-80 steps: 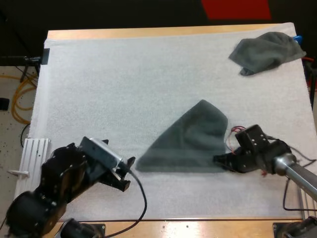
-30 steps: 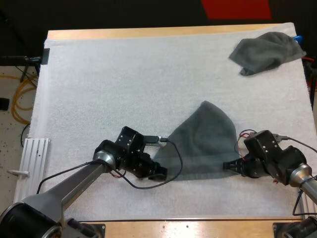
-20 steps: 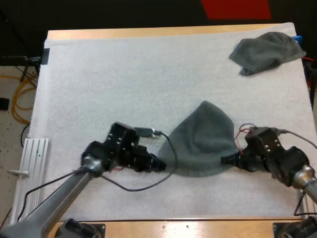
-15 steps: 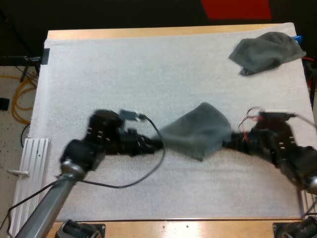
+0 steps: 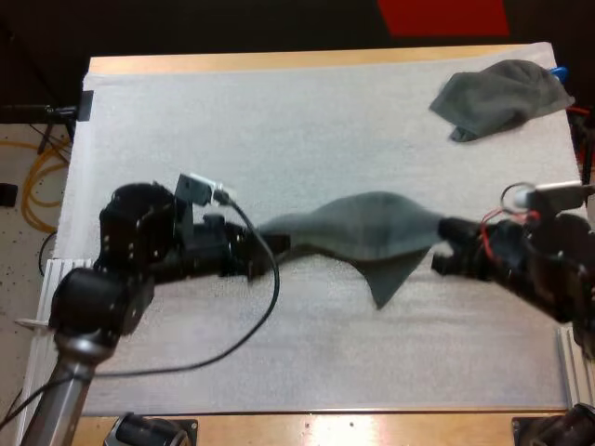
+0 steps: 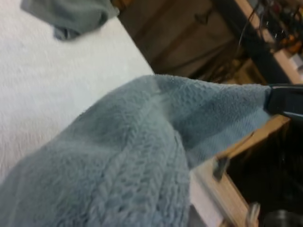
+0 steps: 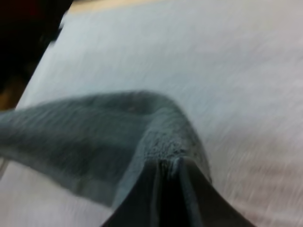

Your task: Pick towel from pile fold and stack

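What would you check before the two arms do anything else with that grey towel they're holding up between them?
1. Grip of left gripper on held towel: ok.
2. Grip of right gripper on its other end: ok.
3. Held towel spread flat: not ok, one corner hangs down.
4. Hanging corner clear of the mat: cannot tell.
5. Crumpled towel well away, at the mat's far right: ok.

Taut raised towel (image 5: 363, 232), crumpled towel (image 5: 497, 98) beyond

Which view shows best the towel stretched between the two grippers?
The high view: the whole towel spans from the left gripper to the right gripper, one corner drooping. The left wrist view shows its surface close up; the right wrist view, the pinched corner.
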Tool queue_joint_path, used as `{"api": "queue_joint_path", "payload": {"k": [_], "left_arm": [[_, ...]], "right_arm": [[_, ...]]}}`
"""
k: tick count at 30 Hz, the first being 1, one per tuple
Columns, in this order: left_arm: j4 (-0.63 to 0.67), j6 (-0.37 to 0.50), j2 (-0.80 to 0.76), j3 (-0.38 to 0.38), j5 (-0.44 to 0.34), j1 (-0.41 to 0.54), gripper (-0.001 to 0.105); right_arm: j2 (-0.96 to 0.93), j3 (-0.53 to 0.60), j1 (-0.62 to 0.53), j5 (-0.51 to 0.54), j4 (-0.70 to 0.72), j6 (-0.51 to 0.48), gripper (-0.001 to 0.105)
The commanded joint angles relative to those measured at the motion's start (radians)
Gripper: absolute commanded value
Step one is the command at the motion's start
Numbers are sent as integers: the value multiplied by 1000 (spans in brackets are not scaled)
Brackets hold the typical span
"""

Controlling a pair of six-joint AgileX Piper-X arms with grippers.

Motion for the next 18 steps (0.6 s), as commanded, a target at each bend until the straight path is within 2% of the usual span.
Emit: {"api": "queue_joint_path", "payload": {"k": [1,5,9,12,15,17,18], "left_arm": [[43,17,-24,-9,-13,-11,0],[173,59,-87,-9,-64,-40,0],[252,62,-121,-9,-66,-44,0],[293,108,-127,4,-83,-44,0],[292,149,-117,57,-204,-44,0],[238,176,-95,122,-307,-44,0],[209,189,-87,142,-335,-44,0]], "right_arm": [[-16,-16,21,13,38,5,0],[-38,-37,129,32,130,100,0],[-44,-52,208,37,222,174,0],[-44,-54,263,58,288,223,0],[-11,-41,283,90,342,224,0],[35,-7,272,150,342,220,0],[45,6,265,163,335,215,0]]}}
